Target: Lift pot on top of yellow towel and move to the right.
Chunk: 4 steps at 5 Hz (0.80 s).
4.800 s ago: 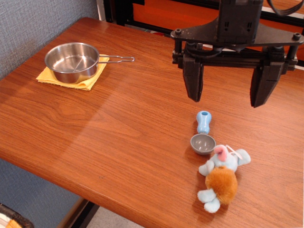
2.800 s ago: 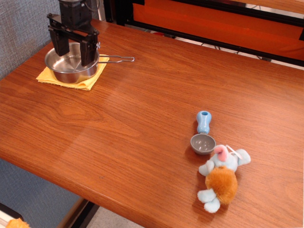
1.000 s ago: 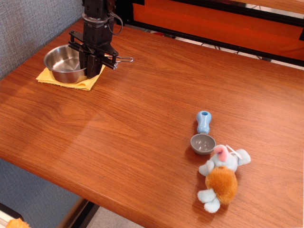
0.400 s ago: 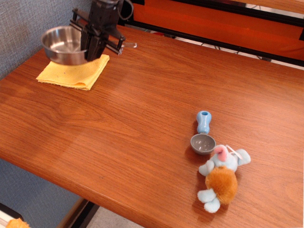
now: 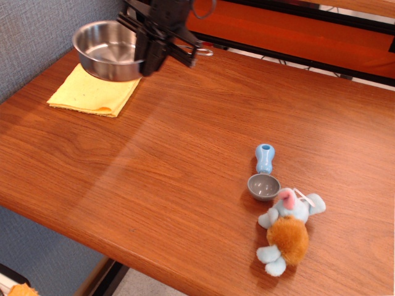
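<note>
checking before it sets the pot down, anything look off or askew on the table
Nothing is spilled or damaged. The pot hangs in the air, held by the gripper at its right side, tilted slightly. The yellow towel lies bare with one corner folded over. The plush toy lies on its side.

High oblique view over table [image 5: 185, 160]

Wooden tabletop [image 5: 185, 160]: broad bare stretch across the centre and left front. Far left: flat folded yellow towel [image 5: 92, 92], a low obstacle only. Above its right edge: black gripper [image 5: 150, 58] holding shiny steel pot [image 5: 110, 50] aloft. Right front cluster: blue-handled small grey bowl [image 5: 263, 185], with the blue-and-orange plush toy [image 5: 287, 231] just beside it.
</note>
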### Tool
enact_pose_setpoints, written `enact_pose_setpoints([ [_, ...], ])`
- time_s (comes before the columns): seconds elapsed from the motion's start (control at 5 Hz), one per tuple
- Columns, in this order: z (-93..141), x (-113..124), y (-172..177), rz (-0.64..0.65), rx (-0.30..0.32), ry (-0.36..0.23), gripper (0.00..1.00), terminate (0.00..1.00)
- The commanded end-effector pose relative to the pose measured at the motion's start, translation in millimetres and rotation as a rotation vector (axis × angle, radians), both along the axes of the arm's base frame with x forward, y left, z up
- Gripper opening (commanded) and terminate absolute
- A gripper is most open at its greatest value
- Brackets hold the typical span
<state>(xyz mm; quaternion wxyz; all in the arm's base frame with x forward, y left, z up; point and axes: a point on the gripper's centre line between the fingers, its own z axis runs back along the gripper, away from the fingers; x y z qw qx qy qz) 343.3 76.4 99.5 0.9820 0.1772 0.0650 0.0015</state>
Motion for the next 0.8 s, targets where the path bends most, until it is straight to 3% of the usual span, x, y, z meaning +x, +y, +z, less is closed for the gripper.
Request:
enact_pose_setpoints([
  [0.0,22,37,-93,-0.193,-0.078,-0.148,0.0,0.0],
  [0.2,6,59,-139,-0.276,-0.092,-0.171,0.0,0.0],
  [0.4,-15,73,-166,-0.308,-0.076,-0.135,0.0,0.0],
  [0.6,-33,74,-165,-0.295,-0.088,-0.117,0.0,0.0],
])
